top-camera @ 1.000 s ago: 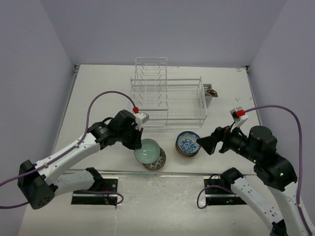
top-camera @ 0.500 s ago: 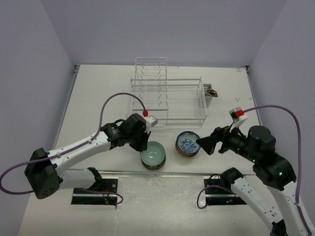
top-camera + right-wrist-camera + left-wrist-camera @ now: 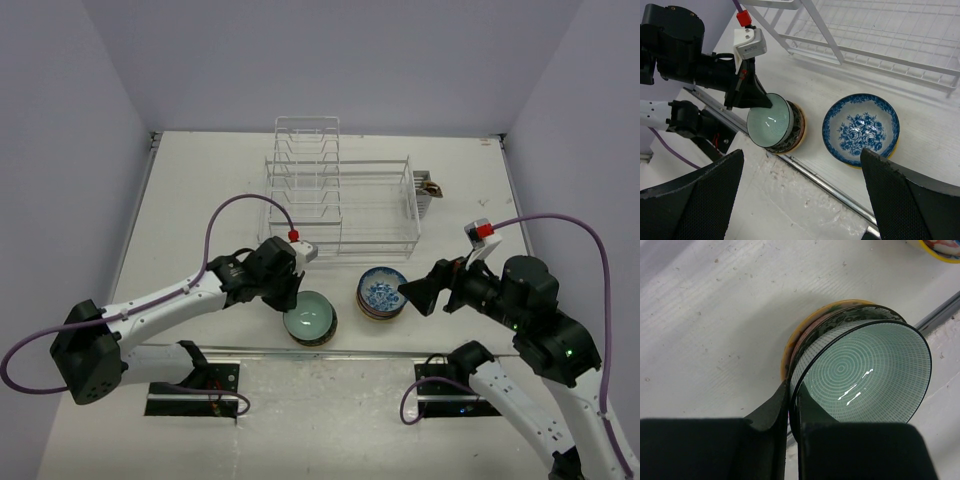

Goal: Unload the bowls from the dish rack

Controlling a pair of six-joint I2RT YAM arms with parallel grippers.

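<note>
My left gripper point(image 3: 288, 298) is shut on the rim of a pale green bowl point(image 3: 310, 317), which sits tilted on top of a stack of bowls point(image 3: 805, 335) near the table's front edge. The left wrist view shows the rim pinched between the fingers point(image 3: 771, 412) and the green inside point(image 3: 865, 370). A blue-white floral bowl point(image 3: 383, 291) tops a second stack to the right; it also shows in the right wrist view point(image 3: 861, 128). My right gripper point(image 3: 418, 292) is open and empty just right of that stack. The dish rack point(image 3: 340, 205) stands behind and holds no bowls.
A small dark-and-silver object point(image 3: 426, 190) lies at the rack's right end. A metal rail point(image 3: 830, 185) runs along the table's front edge just in front of both stacks. Purple walls close in the left, back and right sides.
My left gripper has carried the green bowl a little right and down onto the left stack. The right arm has not moved.
</note>
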